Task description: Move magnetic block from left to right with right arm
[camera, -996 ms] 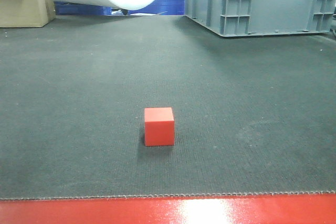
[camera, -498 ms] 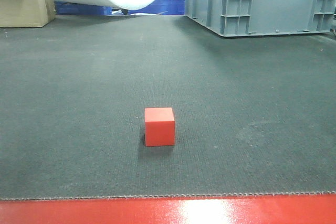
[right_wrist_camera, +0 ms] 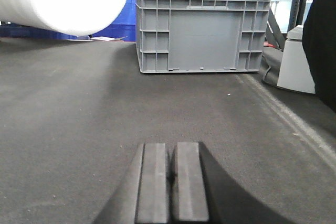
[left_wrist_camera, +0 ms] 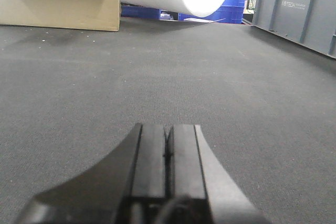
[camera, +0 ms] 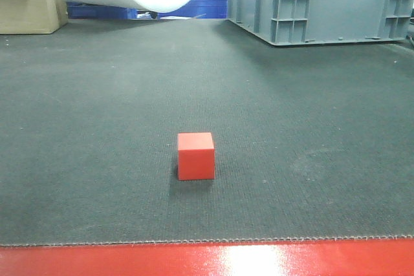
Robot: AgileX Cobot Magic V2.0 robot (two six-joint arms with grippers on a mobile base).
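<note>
On the dark mat (camera: 97, 127), near its front edge and roughly at the middle, the magnetic block (camera: 196, 156) sits alone, touched by nothing. Well behind it to the right stands the grey crate (camera: 323, 1). Both the left hand (left_wrist_camera: 166, 150) and the right hand (right_wrist_camera: 171, 182) are closed, pads pressed together, holding nothing.

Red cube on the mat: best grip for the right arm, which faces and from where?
Probably from above, pads on two opposite vertical side faces of the magnetic block. It sits flat and upright on the dark mat, alone with open space on every side, so any opposing pair is reachable. The right gripper is shut and must open first; the cube isn't in its view.
</note>
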